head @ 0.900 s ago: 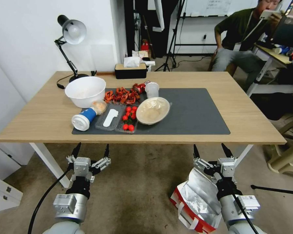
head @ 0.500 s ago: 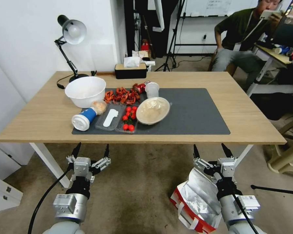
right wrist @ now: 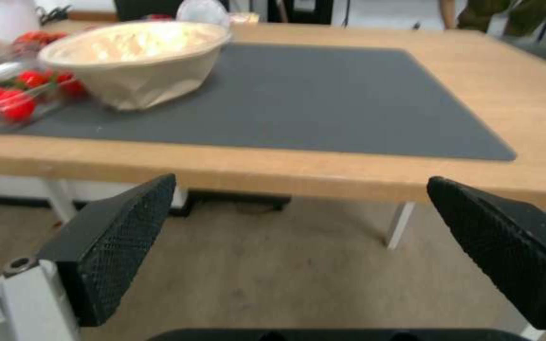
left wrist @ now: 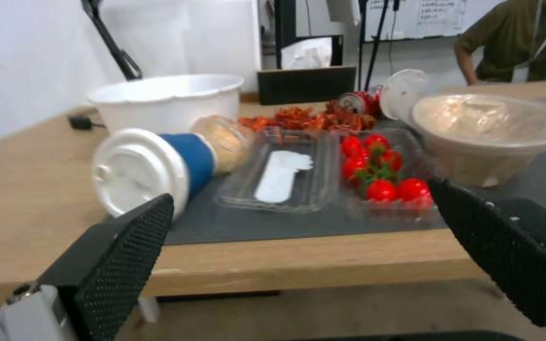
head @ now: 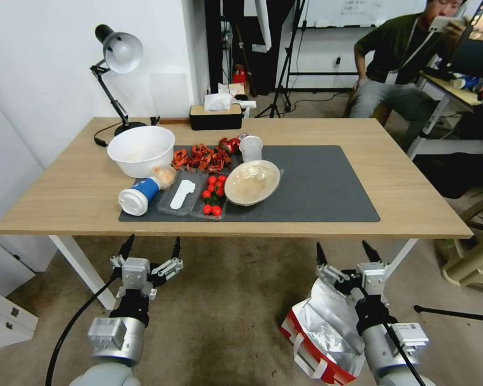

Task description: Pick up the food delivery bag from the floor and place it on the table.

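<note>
The bag (head: 321, 332) stands on the floor (head: 225, 321) below your right gripper (head: 348, 253), its foil mouth open, and both this gripper and the left gripper (head: 150, 247) have their fingers wide apart and hold nothing. You should lower the right one toward a white handle (head: 300, 351), and close only when the strap lies between the fingers. I think the foil will slip, so do not pinch it; afterwards put the bag on the free right part of the table (head: 413, 182).

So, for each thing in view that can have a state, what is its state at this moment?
food delivery bag: on the floor, mouth open, foil lining showing.
left tool: open, empty, below the table edge.
right tool: open, empty, above the bag.
blue cup: on its side, lid on.
beige bowl: tilted, covered with film.
soda can: lying down.
desk lamp: appears off.
</note>
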`<state>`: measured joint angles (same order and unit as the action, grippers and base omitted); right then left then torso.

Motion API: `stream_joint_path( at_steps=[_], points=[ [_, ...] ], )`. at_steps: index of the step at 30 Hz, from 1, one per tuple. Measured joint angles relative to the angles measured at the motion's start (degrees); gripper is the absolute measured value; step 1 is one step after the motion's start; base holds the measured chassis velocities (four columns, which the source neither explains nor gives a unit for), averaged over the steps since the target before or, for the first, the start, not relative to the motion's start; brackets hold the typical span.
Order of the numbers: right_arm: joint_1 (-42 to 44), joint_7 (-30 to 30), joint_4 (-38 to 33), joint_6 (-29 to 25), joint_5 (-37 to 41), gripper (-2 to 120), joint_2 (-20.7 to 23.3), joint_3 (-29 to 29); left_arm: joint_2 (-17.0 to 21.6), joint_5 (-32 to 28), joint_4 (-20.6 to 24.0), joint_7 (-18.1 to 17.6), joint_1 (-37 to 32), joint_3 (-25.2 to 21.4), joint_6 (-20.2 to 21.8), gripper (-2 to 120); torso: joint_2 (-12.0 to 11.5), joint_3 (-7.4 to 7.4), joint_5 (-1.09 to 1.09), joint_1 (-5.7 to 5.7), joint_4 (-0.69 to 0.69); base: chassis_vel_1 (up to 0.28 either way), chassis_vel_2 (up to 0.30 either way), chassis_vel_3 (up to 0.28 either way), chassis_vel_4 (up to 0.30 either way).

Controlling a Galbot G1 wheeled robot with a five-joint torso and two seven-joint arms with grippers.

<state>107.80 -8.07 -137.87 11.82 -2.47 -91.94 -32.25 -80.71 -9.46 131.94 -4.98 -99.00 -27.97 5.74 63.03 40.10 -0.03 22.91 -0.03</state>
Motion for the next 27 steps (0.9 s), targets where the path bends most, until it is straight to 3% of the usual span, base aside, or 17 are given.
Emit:
stream_joint_path(
  at_steps=[4, 7, 15, 27],
  points=[
    [-0.2, -0.9, -0.2, -0.5, 0.1, 100, -0.2, -0.3, 3.2, -5.7, 0.2, -3.0, 2.6, 2.1, 3.6, 100, 0.0, 0.0, 0.03, 0.01, 0.02, 0.0, 0.0, 0.0, 0.0],
    [-0.3, -0.9, -0.2, -0.8, 0.2, 100, -0.2, -0.5, 3.9, -6.9, 0.2, -3.7, 3.0, 2.6, 3.9, 100, 0.0, 0.01, 0.02, 0.01, 0.04, 0.0, 0.0, 0.0, 0.0],
    [-0.8, -0.3, -0.2, -1.5, 0.6, 100, -0.4, -0.8, 10.4, -19.1, -0.7, -10.9, 6.4, 7.2, 5.8, 100, 0.0, 0.01, 0.03, 0.01, 0.0, 0.0, 0.0, 0.0, 0.0],
    [-1.1, 0.4, 0.0, -1.7, 0.7, 100, -0.3, -1.0, 10.2, -19.9, -1.6, -11.8, 5.0, 7.4, 2.9, 100, 0.0, 0.0, 0.03, 0.01, 0.03, 0.0, 0.0, 0.0, 0.0]
  ],
)
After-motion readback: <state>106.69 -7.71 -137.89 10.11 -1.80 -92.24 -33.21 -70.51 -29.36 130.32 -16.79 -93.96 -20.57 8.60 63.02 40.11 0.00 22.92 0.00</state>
